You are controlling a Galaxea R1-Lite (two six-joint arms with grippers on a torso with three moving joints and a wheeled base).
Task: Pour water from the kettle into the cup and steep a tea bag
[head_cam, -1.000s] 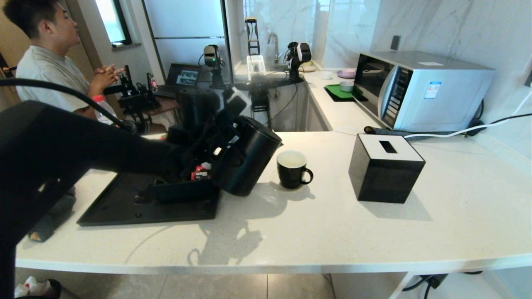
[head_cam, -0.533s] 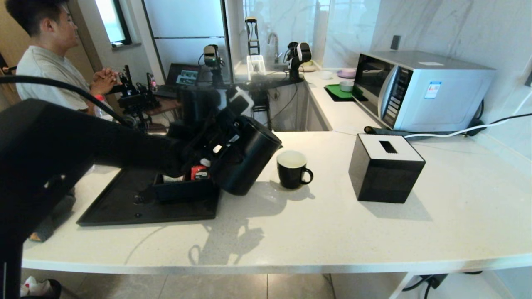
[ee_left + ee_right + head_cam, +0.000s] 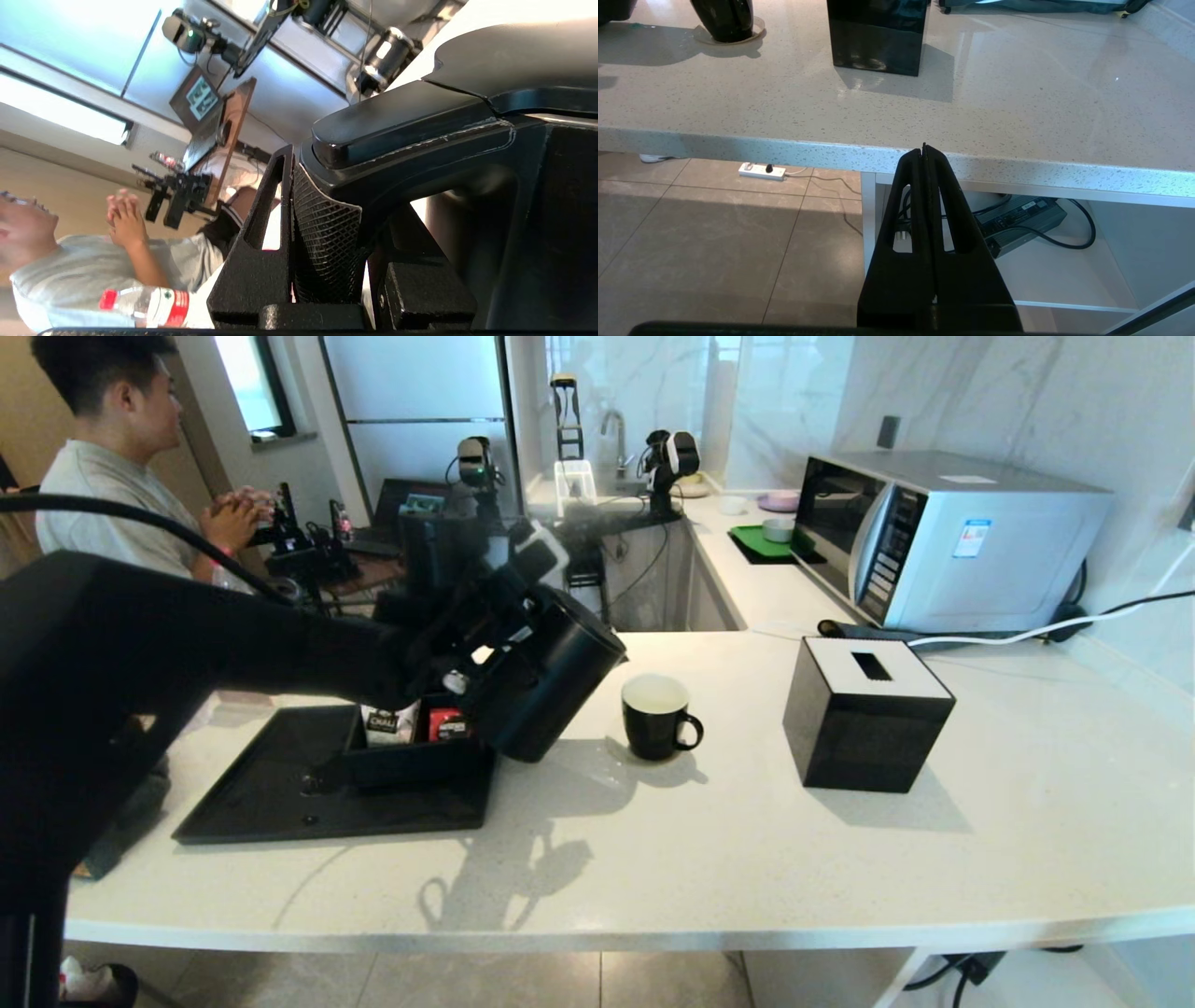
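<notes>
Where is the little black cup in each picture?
Head view: the cup stands on the counter near the middle, between the tilted kettle and the black tissue box.
Left wrist view: the cup is not in it; the kettle's handle fills the picture.
Right wrist view: only the cup's lower part shows, at the top edge.
Shared landmark: the tissue box, beside the cup in the head and right wrist views.

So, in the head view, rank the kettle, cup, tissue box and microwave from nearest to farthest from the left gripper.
1. Kettle: gripped by its handle in the left gripper, tilted, above the tray's right end.
2. Cup: on the counter just right of the kettle.
3. Tissue box: further right on the counter.
4. Microwave: far right, at the back wall.
</notes>
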